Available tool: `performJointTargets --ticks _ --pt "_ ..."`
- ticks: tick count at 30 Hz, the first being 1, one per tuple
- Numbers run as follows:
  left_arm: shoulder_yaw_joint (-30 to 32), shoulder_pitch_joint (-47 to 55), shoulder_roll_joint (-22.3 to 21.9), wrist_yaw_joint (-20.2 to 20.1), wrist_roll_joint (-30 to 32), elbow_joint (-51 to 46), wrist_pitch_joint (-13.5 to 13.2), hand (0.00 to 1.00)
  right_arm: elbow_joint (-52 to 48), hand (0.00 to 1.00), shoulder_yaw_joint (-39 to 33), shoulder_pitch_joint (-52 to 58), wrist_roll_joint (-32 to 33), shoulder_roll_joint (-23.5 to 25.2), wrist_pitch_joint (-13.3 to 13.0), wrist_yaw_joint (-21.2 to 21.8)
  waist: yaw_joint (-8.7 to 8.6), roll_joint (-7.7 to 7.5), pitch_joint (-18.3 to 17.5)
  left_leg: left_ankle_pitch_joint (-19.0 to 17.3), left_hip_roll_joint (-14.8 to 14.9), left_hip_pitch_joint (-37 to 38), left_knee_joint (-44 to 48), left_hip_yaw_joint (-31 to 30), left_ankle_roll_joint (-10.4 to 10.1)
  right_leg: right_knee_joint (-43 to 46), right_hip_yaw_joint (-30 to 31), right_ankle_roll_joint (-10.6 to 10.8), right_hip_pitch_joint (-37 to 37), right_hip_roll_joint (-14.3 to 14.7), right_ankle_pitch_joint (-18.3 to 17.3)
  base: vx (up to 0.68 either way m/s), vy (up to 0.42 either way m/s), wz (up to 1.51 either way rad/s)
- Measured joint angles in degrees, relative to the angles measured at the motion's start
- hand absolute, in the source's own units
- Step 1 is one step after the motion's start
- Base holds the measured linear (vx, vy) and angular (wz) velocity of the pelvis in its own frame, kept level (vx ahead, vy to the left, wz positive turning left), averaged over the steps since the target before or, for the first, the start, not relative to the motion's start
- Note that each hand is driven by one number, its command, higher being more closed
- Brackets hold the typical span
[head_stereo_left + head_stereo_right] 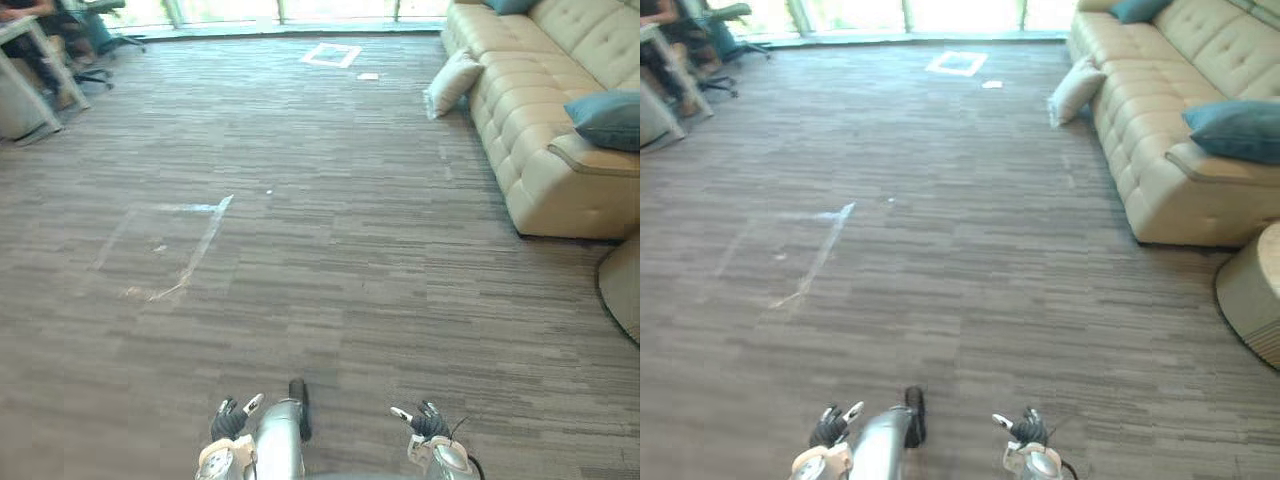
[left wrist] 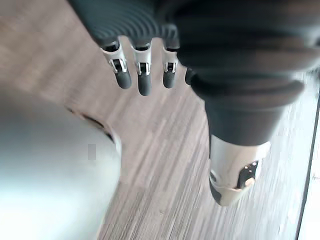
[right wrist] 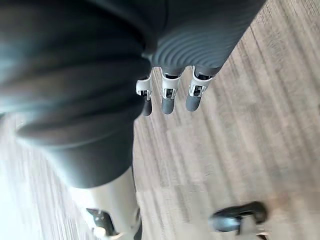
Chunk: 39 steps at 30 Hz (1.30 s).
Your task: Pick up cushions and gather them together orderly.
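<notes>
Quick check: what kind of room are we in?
Probably an office lounge: a beige sofa with a teal cushion, a white cushion on the carpet beside it, and a desk at the far left.

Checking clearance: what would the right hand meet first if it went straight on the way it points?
Probably the carpet floor: the right hand points its relaxed fingers down toward it, and the way between looks free, though depth is unclear.

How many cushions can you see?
3: a white cushion on the floor against the sofa, a near blue cushion on its near end, a far blue cushion farther along. More may be hidden.
</notes>
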Motion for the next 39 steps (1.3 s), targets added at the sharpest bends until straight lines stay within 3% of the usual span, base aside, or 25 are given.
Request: performJointTargets --ticks 1,3,4,7,10,13,15,16,17,18,19,20,21,22,24,27,29,30,32,33,34,36,37,38,39 --pt "0.08 -0.17 0.32 0.01 0.16 0.17 0.10 0.00 -0.05 0.00 -0.07 0.41 -0.12 0.22 -0.08 -0.02 0.11 -0.71 -0.13 -1.30 -0.38 0.71 0.95 0.63 0.30 4.30 0.73 1.56 -1.62 -0.46 1.28 0.83 0.367 -0.34" --pt "0.70 -0.53 0.86 0.21 0.62 1.15 0.26 0.00 0.00 0.00 -0.69 1.08 -0.29 -0.08 -0.23 -0.03 -0.44 -1.66 0.61 -6.91 -2.22 5.81 2.00 1.30 0.73 27.35 1.73 10.49 -10.47 -0.72 10.75 0.71 0.331 -0.08" --pt "0.67 -1.34 1.23 0.34 0.84 2.65 0.92 0.00 0.02 0.00 -1.15 1.45 -0.30 -0.12 -0.45 0.03 -1.01 -1.69 0.64 -9.16 -3.09 9.66 1.48 1.11 0.88 38.26 0.00 12.03 -15.25 -0.83 11.21 0.72 0.279 0.09" --pt "-0.37 -1.65 0.53 0.50 1.15 4.34 1.48 0.00 -2.30 0.00 -1.23 1.97 -0.37 -0.74 -1.44 0.24 -2.51 0.71 1.38 -13.00 -3.63 23.08 -5.51 1.53 0.74 47.36 -8.44 7.05 -27.15 -1.18 6.45 0.71 0.199 -0.09" --pt "-2.77 -2.71 -0.06 0.34 1.16 4.84 1.45 0.00 -4.52 0.00 -2.23 2.07 -0.40 -0.87 -2.07 0.32 -3.31 1.19 1.26 -15.76 -3.47 32.10 -11.48 1.14 -0.80 35.13 -16.99 4.76 -39.30 -0.86 4.40 0.65 0.072 0.07" --pt "-3.40 -3.54 -1.85 0.23 1.17 6.11 1.40 0.00 -4.38 0.00 -3.51 1.75 -0.38 -2.02 -1.80 0.28 -4.26 1.86 1.13 -17.24 -2.86 40.70 -17.37 0.84 -2.09 7.96 -20.96 1.01 -42.26 1.45 10.92 0.73 -0.024 0.38" --pt "-2.85 -2.98 -3.07 0.22 1.26 6.50 1.43 0.00 -2.88 0.00 -3.28 1.65 -0.42 -3.28 -1.38 0.34 -5.59 3.84 0.26 -17.08 -0.39 43.24 -16.46 -2.64 -2.53 8.50 -19.94 -4.69 -41.86 4.44 18.56 0.85 -0.091 0.48" --pt "-2.25 -2.78 -3.97 0.12 1.72 6.66 1.49 0.00 -2.03 0.00 -3.20 1.14 -0.44 -4.33 -0.97 0.34 -5.46 5.25 -0.50 -15.59 1.60 42.75 -13.23 -3.91 -4.80 11.42 -20.87 -5.34 -41.53 4.69 15.58 1.04 -0.143 0.24" --pt "-2.03 -2.93 -4.69 0.10 2.29 6.80 1.66 0.00 -2.03 0.00 -3.35 0.84 -0.44 -4.64 -0.80 0.39 -5.53 6.00 0.04 -12.15 1.76 40.59 -6.74 -5.60 -4.93 14.59 -21.30 -5.51 -40.97 4.24 13.38 0.85 -0.130 0.13" --pt "-1.37 -4.35 -5.30 0.02 2.89 6.76 1.69 0.00 -2.06 0.00 -3.35 0.78 -0.43 -5.45 -0.79 0.66 -6.09 6.00 1.09 -4.61 1.30 36.76 3.84 -7.13 -2.72 20.27 -22.54 -6.44 -41.11 2.70 12.12 0.78 -0.207 0.14" --pt "-0.71 -4.39 -5.08 -0.05 2.92 7.20 1.76 0.00 -2.41 0.00 -3.22 0.69 -0.33 -5.72 -0.80 0.83 -6.11 6.91 1.20 2.84 2.49 33.05 12.49 -7.50 -2.68 19.03 -22.18 -3.63 -39.68 4.29 10.42 0.61 -0.280 -0.09" --pt "1.56 -3.26 -5.10 0.08 2.91 6.49 1.86 0.00 -2.60 0.00 -2.53 1.11 -0.39 -5.95 -0.70 0.61 -5.69 8.40 1.14 10.39 5.15 26.76 28.10 -8.11 -4.29 8.94 -22.56 -7.43 -31.94 7.20 8.23 0.57 -0.266 -0.49" --pt "1.99 -3.15 -5.17 0.06 2.91 6.10 1.88 0.00 -1.96 0.00 -2.91 0.38 -0.28 -6.89 -0.67 0.63 -5.08 10.46 2.12 7.24 7.93 22.89 36.99 -8.24 -4.30 7.52 -21.63 -7.62 -27.85 9.83 7.61 0.60 -0.146 -0.80" --pt "2.01 -2.46 -4.62 0.09 2.90 5.56 1.92 0.00 -0.86 0.00 -2.59 -0.41 -0.24 -6.38 -0.50 0.47 -4.15 10.20 2.43 4.67 8.29 18.73 42.15 -8.25 -4.05 5.31 -19.62 -8.83 -23.72 10.95 6.21 0.73 -0.051 -0.95" --pt "1.98 -0.25 -3.28 0.03 2.29 2.81 1.56 0.00 -0.04 0.00 -1.23 -0.94 -0.21 -3.80 -0.24 0.50 -2.25 7.00 2.86 0.12 7.30 9.89 41.50 -6.30 -4.41 -1.80 -14.95 -8.72 -14.42 10.89 5.03 0.77 -0.064 -0.88" --pt "1.90 1.54 -3.35 0.06 1.41 -0.72 0.40 0.00 0.18 0.00 0.17 -1.56 -0.23 -2.46 -0.03 0.65 -0.91 6.32 2.46 -3.99 6.99 1.30 22.02 -0.14 -4.37 -8.92 -9.72 -7.04 -5.48 10.42 3.50 0.73 0.043 -0.81" --pt "1.97 1.68 -4.10 0.15 0.33 -1.26 0.05 0.00 0.11 0.00 0.66 -2.09 -0.24 -2.22 0.14 0.54 -0.15 6.16 2.38 -2.75 5.06 0.35 3.83 3.16 -5.44 -11.69 -7.21 -5.39 -1.00 8.90 1.80 0.83 0.207 -0.86" --pt "2.51 1.68 -4.49 0.24 -0.43 -1.43 -0.17 0.00 0.29 0.00 0.67 -2.07 -0.23 -2.21 0.11 0.38 0.38 6.40 2.34 2.95 2.98 0.11 -7.59 5.01 -2.47 -13.35 -5.04 -3.93 2.98 8.24 0.89 0.80 0.255 -0.86" --pt "2.75 1.63 -3.75 0.19 -0.89 -1.48 -0.20 0.00 1.26 0.00 0.58 -1.96 -0.23 -1.72 0.19 0.11 1.00 4.56 1.40 8.39 0.74 1.46 -7.28 5.31 2.62 -12.71 -3.10 -3.36 4.60 6.10 0.59 0.78 0.259 -0.49" --pt "2.27 0.86 -2.07 0.10 -0.53 -1.15 0.03 0.00 1.93 0.00 -0.81 -1.88 -0.29 -0.88 0.18 0.14 0.13 1.72 0.46 5.53 -0.89 1.94 -5.52 5.69 5.12 -9.13 -2.93 -0.60 3.81 3.32 2.44 0.94 0.311 -0.09" --pt "2.59 0.55 -2.02 0.09 -0.48 -0.90 0.26 0.00 2.07 0.00 -2.24 -1.34 -0.29 -0.53 0.30 0.16 0.25 1.34 0.65 2.12 -0.56 2.86 -2.08 5.65 5.76 -4.50 -1.67 1.87 3.26 3.22 5.86 0.94 0.315 0.09" --pt "2.98 0.77 -1.10 0.10 -0.62 0.03 0.26 0.00 2.17 0.00 -3.45 -0.50 -0.41 0.51 0.31 0.24 0.55 0.45 0.56 -1.47 -1.08 5.31 2.85 5.93 7.07 5.09 -1.14 3.02 1.78 4.11 14.04 0.86 0.307 0.11" --pt "2.22 0.66 -0.76 0.14 -0.43 0.80 0.34 0.00 2.21 0.00 -4.57 0.72 -0.41 -0.13 0.04 0.26 -0.05 0.52 0.12 -5.48 -2.22 10.47 0.06 4.08 5.48 18.73 -1.36 12.09 -3.53 4.14 22.60 0.94 0.295 0.16" --pt "1.53 0.18 -0.30 0.09 0.33 1.61 0.65 0.00 2.03 0.00 -4.54 0.68 -0.44 -0.37 -0.49 0.29 -0.11 0.36 0.40 -8.58 -3.94 14.91 -2.52 2.43 3.00 33.25 -2.34 14.75 -10.47 3.67 22.76 0.73 0.205 0.17" --pt "1.19 -0.16 -0.03 0.14 0.68 2.29 1.15 0.00 1.78 0.00 -4.53 1.04 -0.45 -0.45 -0.75 0.37 -0.61 0.27 0.48 -9.73 -4.84 17.31 -3.51 1.85 3.04 40.57 -3.47 13.72 -14.83 3.07 20.64 0.69 0.120 0.25"
